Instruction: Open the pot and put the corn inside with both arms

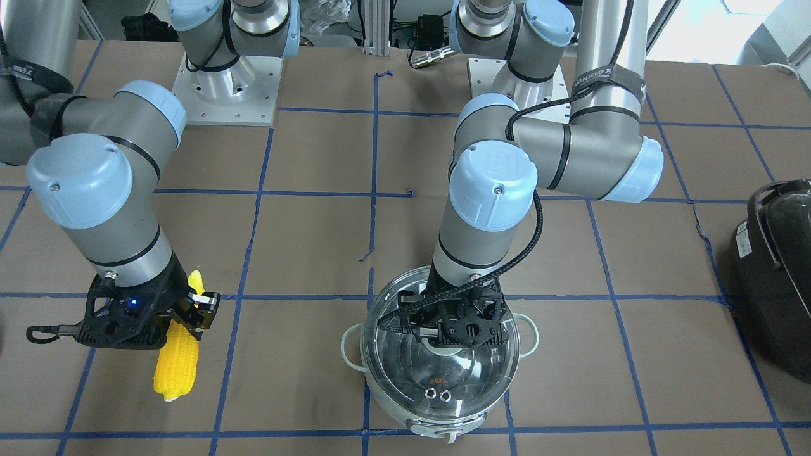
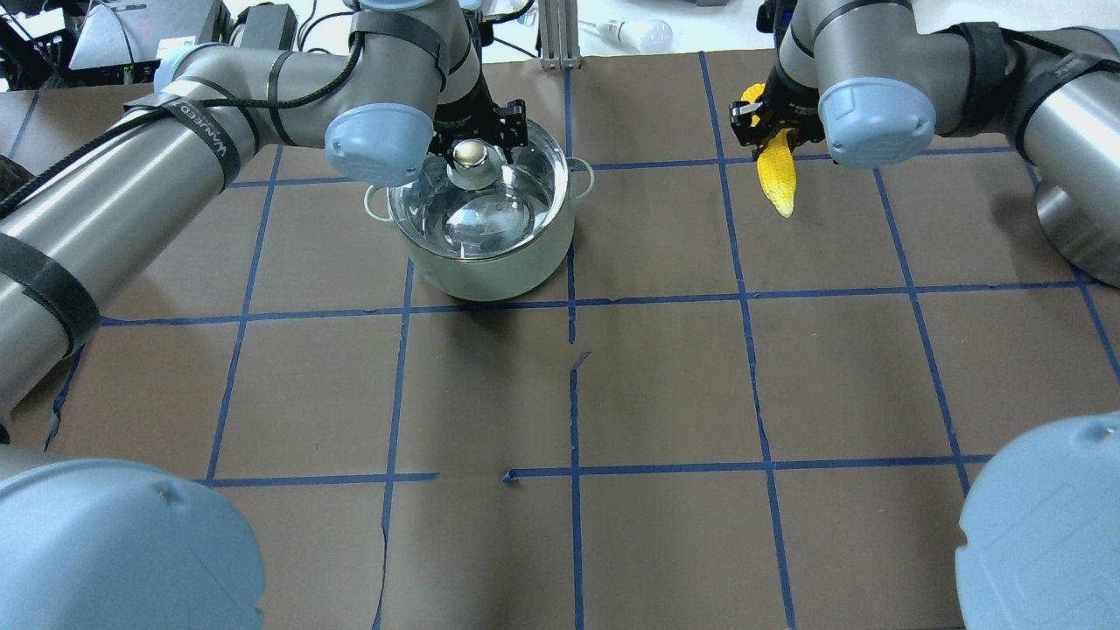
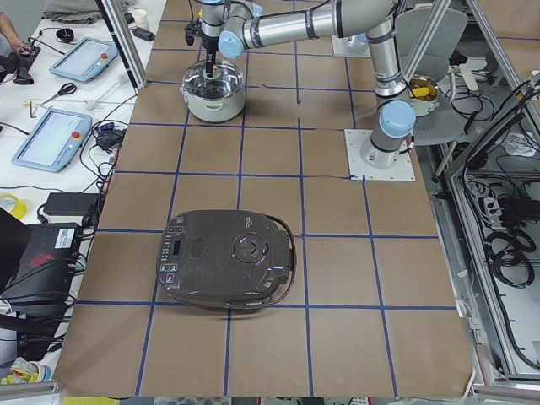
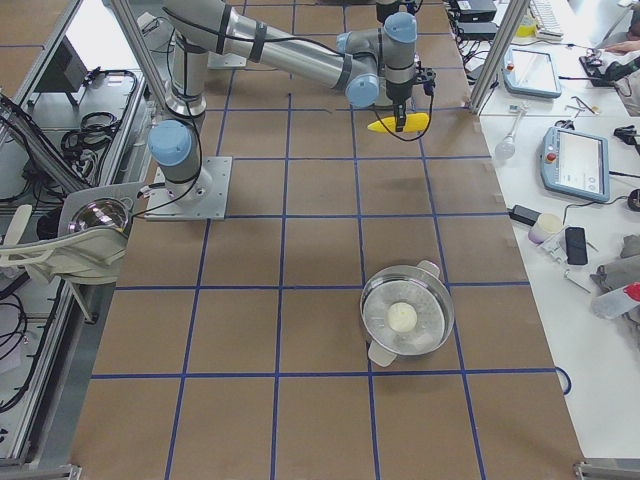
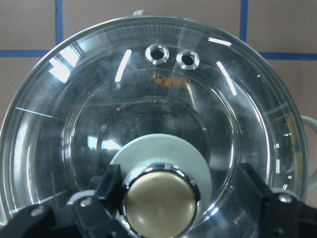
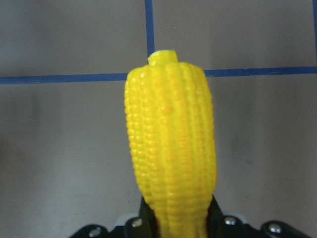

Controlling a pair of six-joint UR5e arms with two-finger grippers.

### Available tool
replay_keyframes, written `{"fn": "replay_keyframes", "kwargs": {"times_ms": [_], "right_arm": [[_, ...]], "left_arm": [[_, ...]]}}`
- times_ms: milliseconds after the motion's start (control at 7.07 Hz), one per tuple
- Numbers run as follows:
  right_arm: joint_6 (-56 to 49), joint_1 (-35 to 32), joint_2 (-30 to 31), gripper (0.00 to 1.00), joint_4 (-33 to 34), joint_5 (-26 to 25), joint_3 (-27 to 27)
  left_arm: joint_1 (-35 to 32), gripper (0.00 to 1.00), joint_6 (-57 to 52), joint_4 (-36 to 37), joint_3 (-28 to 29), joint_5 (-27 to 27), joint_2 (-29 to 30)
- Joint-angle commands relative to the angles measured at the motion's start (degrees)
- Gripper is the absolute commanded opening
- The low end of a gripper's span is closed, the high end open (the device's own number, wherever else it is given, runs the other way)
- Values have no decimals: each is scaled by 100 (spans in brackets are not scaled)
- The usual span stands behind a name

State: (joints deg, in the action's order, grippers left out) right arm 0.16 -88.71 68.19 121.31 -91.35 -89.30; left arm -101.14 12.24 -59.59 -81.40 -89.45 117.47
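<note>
Yellow nubbly corn (image 6: 171,148), glass-lidded steel pot (image 2: 481,267)

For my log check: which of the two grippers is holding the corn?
The right gripper, shut on the corn; the left gripper holds nothing, open around the lid knob.

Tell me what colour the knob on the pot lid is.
The knob is brassy gold with a chrome ring; the left wrist view shows it best.
</note>
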Motion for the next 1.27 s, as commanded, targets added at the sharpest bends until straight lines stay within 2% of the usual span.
{"fn": "replay_keyframes", "kwargs": {"times_ms": [0,142,566,708,849,1132], "right_arm": [[10,-15,19,0,-46,-23,9],[80,-58,37,0,-11,29,18],[573,-305,28,0,-3,-50,27],[582,-401,45,0,7,-76,62],[669,-576,28,0,-54,-224,306],[1273,-962,11,0,-440,-261,763]], "left_arm": [[7,27,-11,-9,2,-3,-40],[7,19,-55,-9,2,-3,-57],[164,9,-265,-87,-16,-3,-259],[522,8,-519,-270,-42,50,-381],[821,0,-1122,-568,-34,59,-496],[1505,0,-2088,-1026,-69,76,-716]]}}
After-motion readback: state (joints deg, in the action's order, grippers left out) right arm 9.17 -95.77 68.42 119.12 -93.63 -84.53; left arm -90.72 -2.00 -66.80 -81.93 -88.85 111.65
